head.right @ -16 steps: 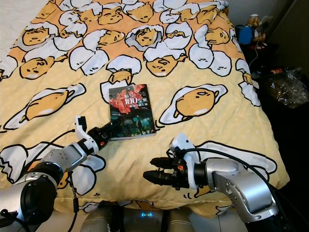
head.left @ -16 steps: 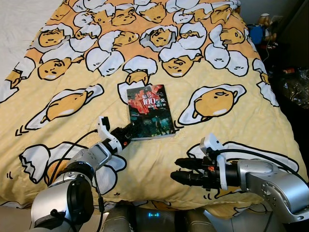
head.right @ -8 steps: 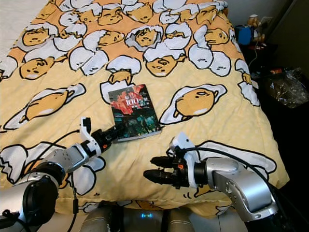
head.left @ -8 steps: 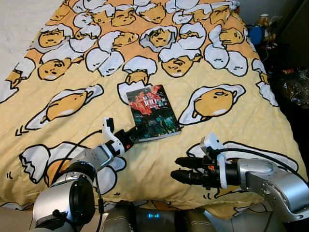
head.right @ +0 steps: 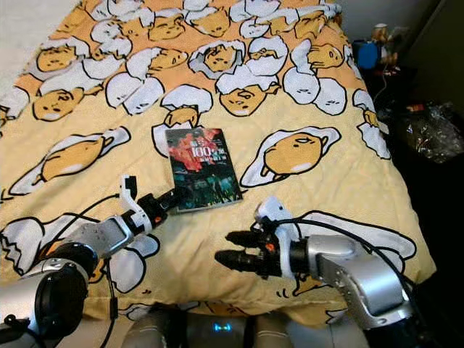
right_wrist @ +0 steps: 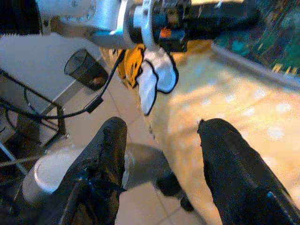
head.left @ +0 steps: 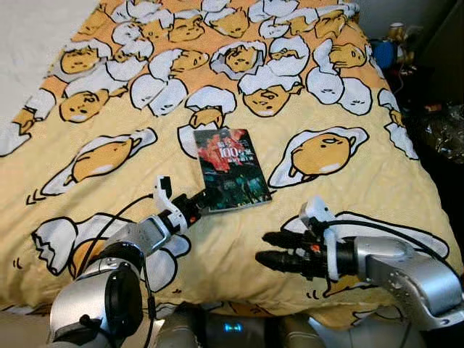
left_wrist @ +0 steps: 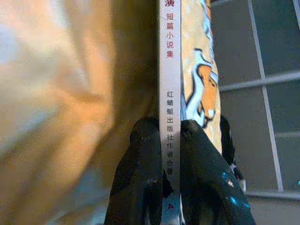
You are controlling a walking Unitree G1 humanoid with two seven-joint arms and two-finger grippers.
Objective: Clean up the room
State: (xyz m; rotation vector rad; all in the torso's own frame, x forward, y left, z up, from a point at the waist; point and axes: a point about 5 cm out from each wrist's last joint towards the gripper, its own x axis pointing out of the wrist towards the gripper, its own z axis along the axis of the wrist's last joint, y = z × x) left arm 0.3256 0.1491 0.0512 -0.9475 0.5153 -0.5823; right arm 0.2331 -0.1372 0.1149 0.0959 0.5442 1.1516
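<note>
Inspection of the book (head.left: 231, 170): a thin paperback with a dark cover, red artwork near its top edge and white lettering including "100". It lay flat on the bed (head.left: 377, 167), at the centre of the left eye view, on a yellow cover printed with egg-yolk cartoon figures.

My left gripper (head.left: 204, 200) sat at the book's lower left corner, its jaws closed on that corner. The left wrist view confirmed the grip: two black fingers (left_wrist: 140, 173) pinched the white spine (left_wrist: 168, 93) between them. That view also showed what the head views could not: a column of printed characters running down the spine; beside it lay the bed cover with orange and white artwork.

My right gripper (head.left: 270, 249) hovered over the bed cover in the lower centre of the left eye view, well apart from the book, jaws spread and holding nothing. The right wrist view showed its two fingers (right_wrist: 105, 154) parted, with tiled floor (right_wrist: 140, 206) below the bed edge and my left arm (right_wrist: 98, 14) across the upper part of the frame.

A dark bedside area with clutter (head.left: 442, 130) occupied the right edge.
</note>
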